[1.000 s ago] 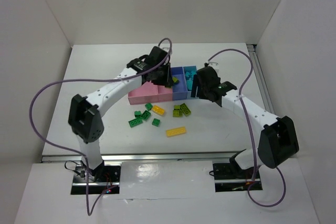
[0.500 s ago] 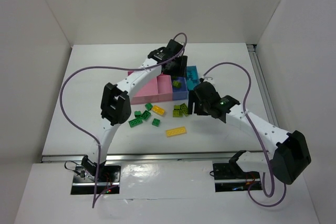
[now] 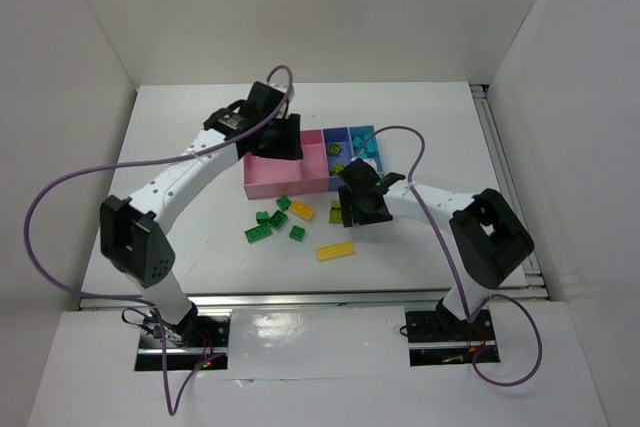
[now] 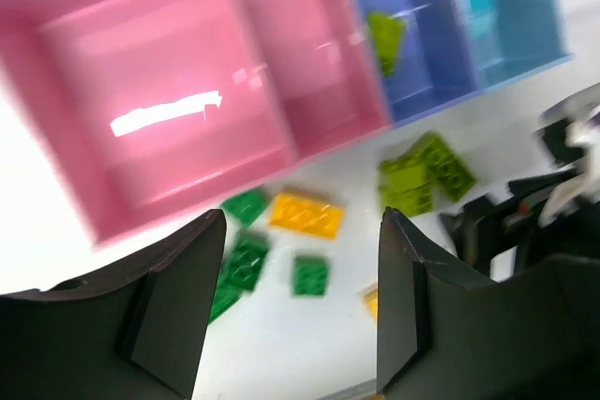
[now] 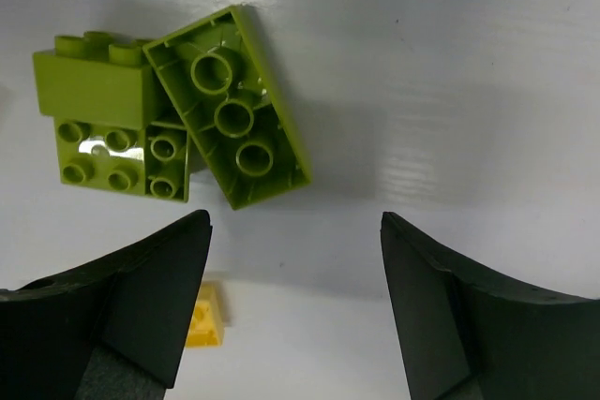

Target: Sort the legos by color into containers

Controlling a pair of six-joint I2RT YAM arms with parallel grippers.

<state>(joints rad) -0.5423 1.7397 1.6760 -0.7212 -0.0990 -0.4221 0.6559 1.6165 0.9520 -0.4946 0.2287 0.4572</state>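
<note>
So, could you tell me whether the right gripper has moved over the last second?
Yes. The right gripper moved from the light blue end of the tray toward the table's near edge, now open over the lime green bricks.

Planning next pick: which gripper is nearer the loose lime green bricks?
Right. The right gripper hangs above the lime green bricks; the left gripper is over the pink compartment.

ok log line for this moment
left claw: open, empty, by pink compartments | right claw: open, empty, over lime bricks | long yellow brick: loose on table
</note>
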